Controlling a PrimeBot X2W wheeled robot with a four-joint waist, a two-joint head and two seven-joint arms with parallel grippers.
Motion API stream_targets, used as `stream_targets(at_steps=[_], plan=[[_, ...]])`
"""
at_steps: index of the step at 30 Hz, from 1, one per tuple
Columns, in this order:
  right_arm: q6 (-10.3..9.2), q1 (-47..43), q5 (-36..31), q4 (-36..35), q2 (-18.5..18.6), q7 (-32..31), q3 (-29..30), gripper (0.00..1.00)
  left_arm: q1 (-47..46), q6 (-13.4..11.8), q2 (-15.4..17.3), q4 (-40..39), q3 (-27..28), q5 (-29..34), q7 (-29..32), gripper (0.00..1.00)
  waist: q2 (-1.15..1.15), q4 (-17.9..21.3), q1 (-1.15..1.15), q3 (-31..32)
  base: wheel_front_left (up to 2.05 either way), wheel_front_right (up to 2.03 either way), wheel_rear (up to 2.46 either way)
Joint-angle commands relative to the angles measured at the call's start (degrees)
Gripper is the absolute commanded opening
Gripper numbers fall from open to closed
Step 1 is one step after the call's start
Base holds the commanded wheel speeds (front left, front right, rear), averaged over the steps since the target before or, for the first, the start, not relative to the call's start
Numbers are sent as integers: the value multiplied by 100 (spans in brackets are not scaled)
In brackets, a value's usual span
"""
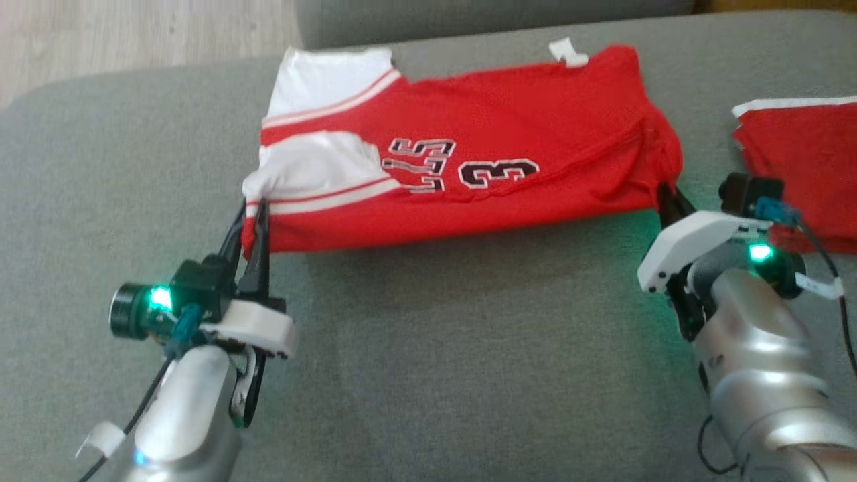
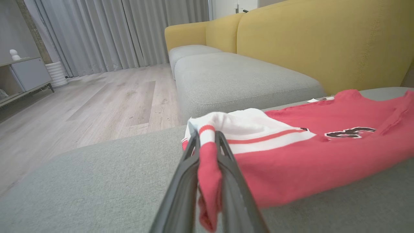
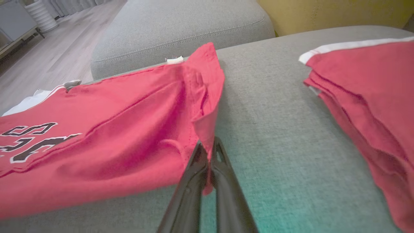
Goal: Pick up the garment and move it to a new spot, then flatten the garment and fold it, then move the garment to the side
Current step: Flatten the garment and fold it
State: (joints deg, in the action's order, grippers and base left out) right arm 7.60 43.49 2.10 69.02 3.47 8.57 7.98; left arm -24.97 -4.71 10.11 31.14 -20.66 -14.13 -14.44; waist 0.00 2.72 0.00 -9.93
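The garment [image 1: 509,161] is a red jersey with white striped trim and a black number 3, lying folded across the grey cushion [image 1: 469,335]. My left gripper [image 1: 253,215] is shut on its near left corner, with red cloth pinched between the fingers [image 2: 226,168] in the left wrist view, where the garment [image 2: 307,161] spreads to the right. My right gripper [image 1: 669,201] is shut on the near right corner; in the right wrist view the dark fingers [image 3: 223,181] clamp a fold of the garment [image 3: 113,142].
A second red garment [image 1: 803,161] with white trim lies at the right edge of the cushion, also seen as a red pile [image 3: 368,97]. Another grey cushion [image 2: 233,81] and a yellow sofa back [image 2: 323,42] stand beyond. Wooden floor [image 2: 97,103] lies to the left.
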Motion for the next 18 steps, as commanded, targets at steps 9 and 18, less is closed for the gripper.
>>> stream_targets(at_steps=[9,18], plan=[[-11,-524,618,-328,-23,-401,-307,0,390,248,241,22,23,-116,243,0,0,103,0,712,0,0,0],[-11,-1712,1241,-1788,120,-1326,-718,0,1023,229,411,-509,-157,-189,904,0,0,161,0,868,0,0,0]])
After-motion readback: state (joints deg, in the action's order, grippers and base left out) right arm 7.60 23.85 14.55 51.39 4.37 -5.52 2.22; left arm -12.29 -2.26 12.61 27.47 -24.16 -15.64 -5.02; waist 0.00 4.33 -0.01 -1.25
